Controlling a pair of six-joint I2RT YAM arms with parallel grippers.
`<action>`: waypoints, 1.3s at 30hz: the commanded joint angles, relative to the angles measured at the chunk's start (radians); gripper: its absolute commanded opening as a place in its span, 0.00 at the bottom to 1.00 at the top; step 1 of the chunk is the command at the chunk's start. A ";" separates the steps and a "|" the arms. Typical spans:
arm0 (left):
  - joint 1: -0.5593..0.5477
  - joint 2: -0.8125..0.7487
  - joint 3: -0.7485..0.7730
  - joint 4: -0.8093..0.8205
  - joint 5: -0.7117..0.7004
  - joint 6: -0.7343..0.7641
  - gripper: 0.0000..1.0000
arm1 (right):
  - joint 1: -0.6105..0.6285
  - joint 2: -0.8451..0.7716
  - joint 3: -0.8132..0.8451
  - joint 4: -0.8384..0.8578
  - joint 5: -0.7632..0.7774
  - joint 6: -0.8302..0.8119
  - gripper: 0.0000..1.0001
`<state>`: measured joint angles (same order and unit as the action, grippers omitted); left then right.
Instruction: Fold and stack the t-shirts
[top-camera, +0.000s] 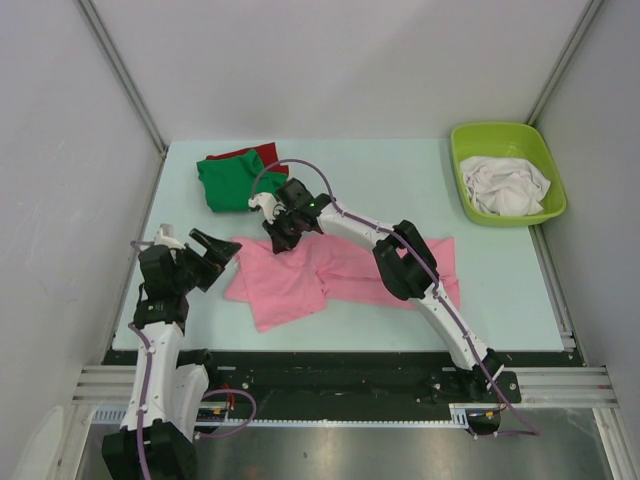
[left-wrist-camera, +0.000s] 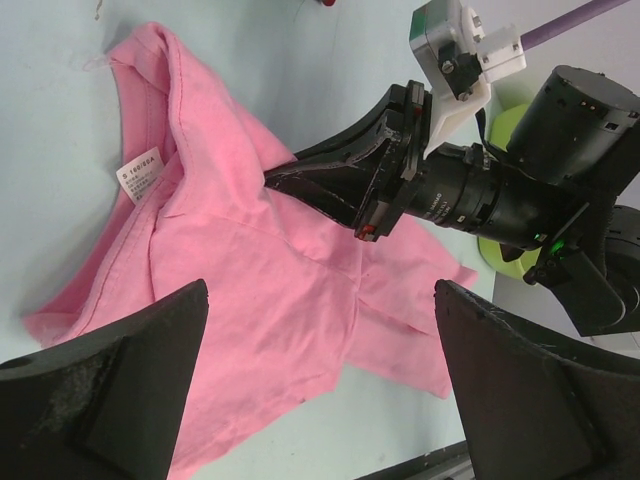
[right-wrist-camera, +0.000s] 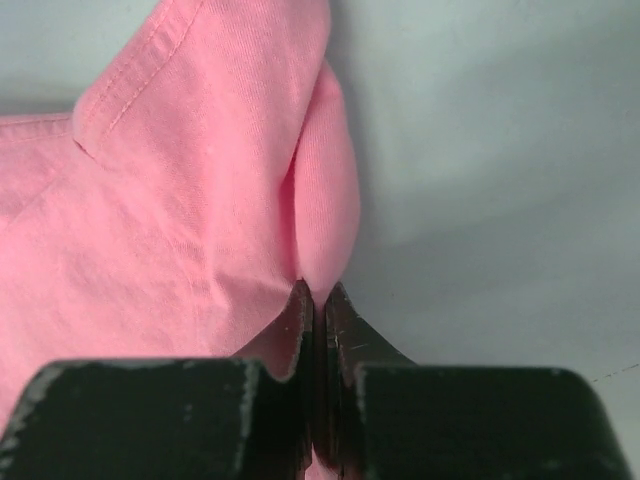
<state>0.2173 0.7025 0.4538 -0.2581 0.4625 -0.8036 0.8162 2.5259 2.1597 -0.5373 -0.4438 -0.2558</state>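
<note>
A large pink t-shirt (top-camera: 330, 275) lies crumpled across the middle of the table, its neck label (left-wrist-camera: 142, 174) facing up. My right gripper (top-camera: 278, 240) is shut on a raised fold at the shirt's far left edge; the right wrist view shows the pink fabric (right-wrist-camera: 200, 220) pinched between the closed jaws of that gripper (right-wrist-camera: 320, 292). My left gripper (top-camera: 215, 255) hovers open just left of the shirt, with nothing between its jaws (left-wrist-camera: 320, 290). A green t-shirt (top-camera: 232, 182) lies folded on a red one (top-camera: 250, 154) at the back left.
A lime-green tub (top-camera: 470, 140) at the back right holds crumpled white cloth (top-camera: 508, 185). Grey walls close in the table on three sides. The right arm (top-camera: 400, 255) stretches over the pink shirt.
</note>
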 joint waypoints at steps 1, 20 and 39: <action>0.002 0.003 -0.003 0.056 0.038 0.014 0.99 | 0.015 0.045 -0.046 -0.147 0.062 0.003 0.00; 0.001 0.069 0.046 0.051 0.061 0.040 0.99 | -0.465 0.183 0.244 -0.047 0.511 0.744 0.00; -0.025 0.193 0.042 0.232 0.237 0.003 1.00 | -0.632 -0.057 0.086 0.293 0.474 0.869 1.00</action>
<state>0.2058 0.8829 0.4622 -0.1024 0.5644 -0.8112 0.1501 2.6179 2.3226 -0.3069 -0.0071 0.6804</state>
